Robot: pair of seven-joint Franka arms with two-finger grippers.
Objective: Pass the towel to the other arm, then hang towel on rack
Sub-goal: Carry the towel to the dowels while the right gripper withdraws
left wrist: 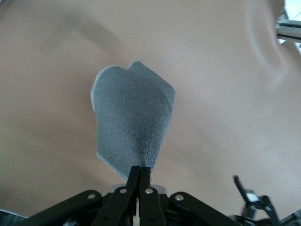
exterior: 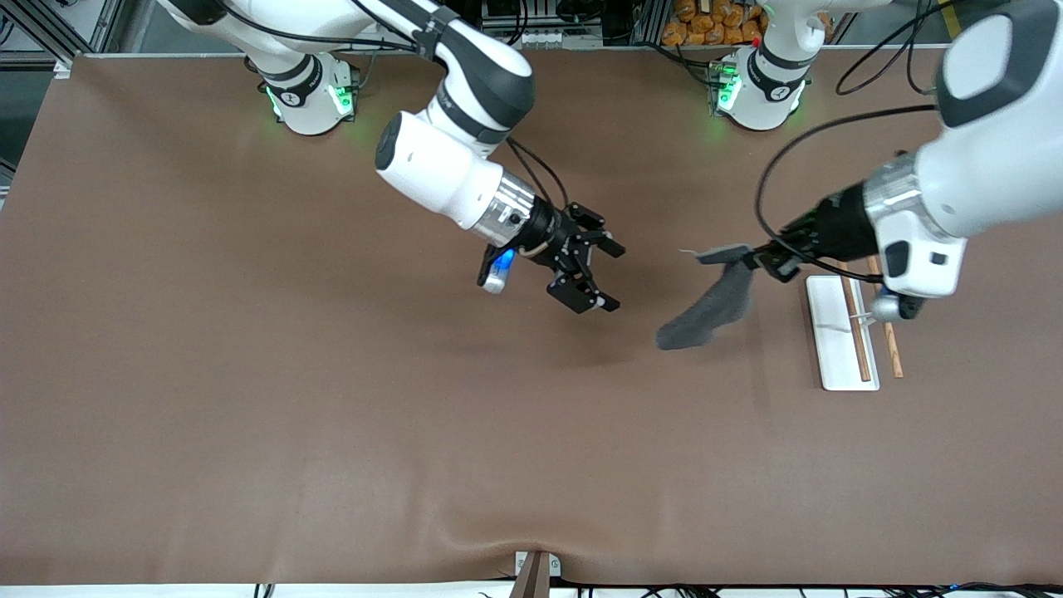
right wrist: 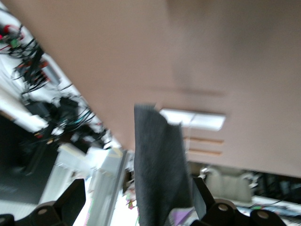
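Observation:
The dark grey towel (exterior: pixel 712 306) hangs from my left gripper (exterior: pixel 760 259), which is shut on its upper edge over the table, just beside the rack (exterior: pixel 830 336) on the side toward the right arm's end. In the left wrist view the towel (left wrist: pixel 134 122) hangs from the closed fingertips (left wrist: pixel 140 170). My right gripper (exterior: pixel 613 276) is open and empty over the table's middle, apart from the towel and pointing at it. In the right wrist view the towel (right wrist: pixel 157 165), with its lilac tag, shows between the wide-open fingers (right wrist: pixel 70 197). The rack's white base and two wooden rods show there too (right wrist: pixel 193 120).
The rack stands toward the left arm's end of the brown table (exterior: pixel 332 415). The left arm's wrist module (exterior: pixel 918 262) hangs over the rack's end nearer the arm bases. Both arm bases stand along the table edge farthest from the front camera.

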